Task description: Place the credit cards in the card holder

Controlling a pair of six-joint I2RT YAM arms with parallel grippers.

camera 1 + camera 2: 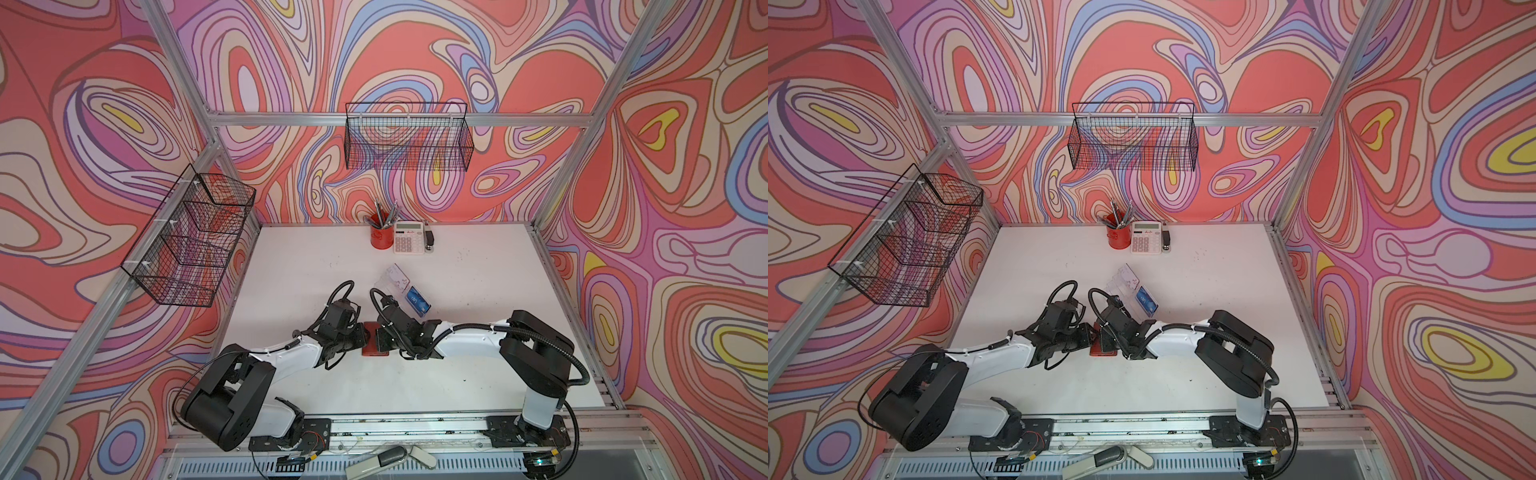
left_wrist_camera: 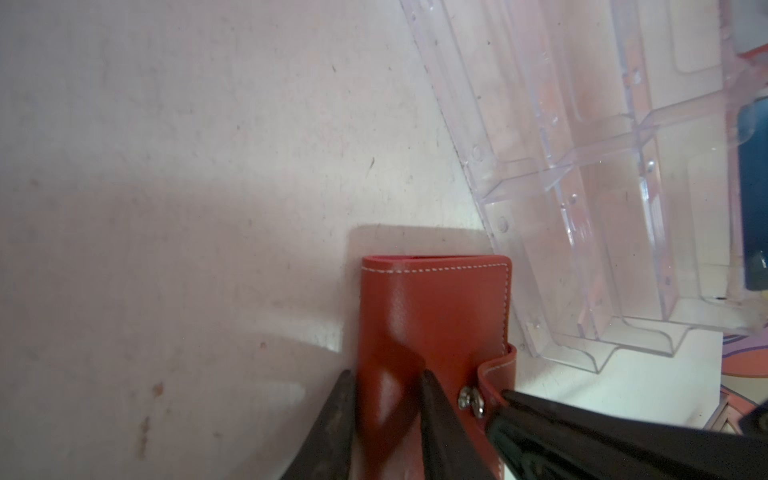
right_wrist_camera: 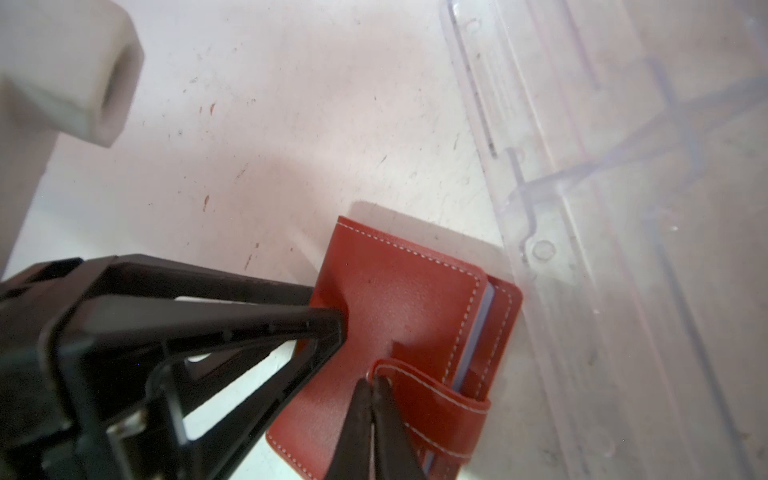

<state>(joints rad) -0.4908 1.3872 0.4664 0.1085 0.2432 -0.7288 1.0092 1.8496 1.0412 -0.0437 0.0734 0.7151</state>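
Observation:
A red wallet (image 1: pixel 375 352) lies on the white table (image 1: pixel 299 274) between my two grippers, its snap strap (image 3: pixel 436 399) lifted off the metal stud (image 2: pixel 471 401). My left gripper (image 2: pixel 386 378) is shut on the wallet's spine side. The right gripper (image 3: pixel 371 384) is shut on the end of the strap. A pale blue edge (image 3: pixel 484 316) shows between the wallet's covers. The clear card holder (image 1: pixel 390 277) lies just behind the wallet, with one blue credit card (image 1: pixel 417 301) in it. The card holder (image 2: pixel 582 166) is also close by in both wrist views.
A red pen cup (image 1: pixel 380 237), a calculator (image 1: pixel 409 237) and a small black stapler (image 1: pixel 430 240) stand at the table's back edge. Black wire baskets hang on the left wall (image 1: pixel 191 241) and the back wall (image 1: pixel 409 139).

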